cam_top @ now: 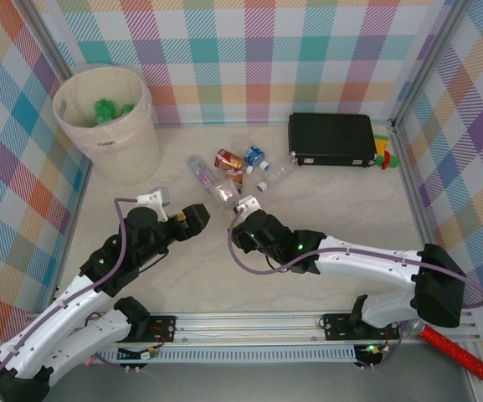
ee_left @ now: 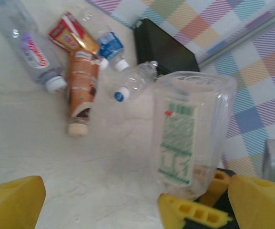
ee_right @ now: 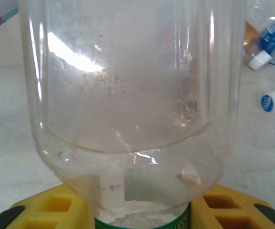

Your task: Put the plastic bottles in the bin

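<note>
Bottle (ee_right: 127,95) (green label (ee_left: 178,140), specks inside)

White-black arms (cam_top: 367,261), yellow gripper fingers (ee_left: 13,200)

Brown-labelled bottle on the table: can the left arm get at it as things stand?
Probably yes: the left gripper is open, bare table leads to the brown-labelled bottle; the clear bottle in the right gripper sits aside.

Nothing legible for you here. The green-and-white label on the wide clear bottle (ee_left: 189,133) in front of the black case (ee_left: 163,50) is too blurred. The pink-purple logo on the long clear bottle (ee_left: 27,43) left of the case is unreadable. The dark mark on the bin (cam_top: 128,142) is too small.
</note>
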Robot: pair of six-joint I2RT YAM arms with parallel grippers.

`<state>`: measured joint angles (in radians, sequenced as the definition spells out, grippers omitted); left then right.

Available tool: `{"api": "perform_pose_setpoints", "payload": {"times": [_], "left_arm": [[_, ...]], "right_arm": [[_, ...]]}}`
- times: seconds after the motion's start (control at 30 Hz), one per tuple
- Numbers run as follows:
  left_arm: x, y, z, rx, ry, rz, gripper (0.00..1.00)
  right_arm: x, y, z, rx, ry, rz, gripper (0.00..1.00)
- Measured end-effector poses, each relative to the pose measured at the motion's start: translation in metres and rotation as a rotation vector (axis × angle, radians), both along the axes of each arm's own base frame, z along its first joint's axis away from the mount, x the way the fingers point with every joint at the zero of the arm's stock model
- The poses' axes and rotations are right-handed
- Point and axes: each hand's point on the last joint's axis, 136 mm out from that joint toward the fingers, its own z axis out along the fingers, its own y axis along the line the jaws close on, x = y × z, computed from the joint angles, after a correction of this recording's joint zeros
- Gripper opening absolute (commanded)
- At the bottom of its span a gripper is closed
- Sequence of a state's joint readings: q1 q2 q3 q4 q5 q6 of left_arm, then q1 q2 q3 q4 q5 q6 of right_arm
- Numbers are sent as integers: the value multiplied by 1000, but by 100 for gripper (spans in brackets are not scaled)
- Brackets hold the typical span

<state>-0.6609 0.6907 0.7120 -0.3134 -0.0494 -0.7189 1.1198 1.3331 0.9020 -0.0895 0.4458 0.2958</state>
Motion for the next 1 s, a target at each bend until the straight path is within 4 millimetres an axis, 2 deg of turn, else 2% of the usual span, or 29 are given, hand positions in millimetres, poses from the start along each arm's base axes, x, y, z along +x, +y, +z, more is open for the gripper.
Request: {"api": "perform_pose_setpoints", "payload": {"times": [0.27,0.43,0.67,0.7,0.73,0.77,0.9,1.0], "left_arm": [[5,-25,16,-107,-9,-109,94],[6,-38,20,-151,-8,-162,86],[8,-44,19,-165,5,-189,70],[8,-44,18,-165,8,-191,64],[9,-44,19,-166,9,-192,59],[8,-45,19,-163,7,-196,55],[9,-45,22,-156,2,-197,54],[10,-42,29,-136,-9,-185,53]], "right_arm": [[-20,17,12,48,-6,170,35],[-33,24,16,73,13,254,35],[-45,26,25,109,7,328,36],[-46,27,25,109,6,333,36],[-47,27,24,108,9,338,39],[-47,27,23,107,9,341,48],[-49,25,25,114,-10,352,98],[-49,18,25,115,-30,346,99]]}}
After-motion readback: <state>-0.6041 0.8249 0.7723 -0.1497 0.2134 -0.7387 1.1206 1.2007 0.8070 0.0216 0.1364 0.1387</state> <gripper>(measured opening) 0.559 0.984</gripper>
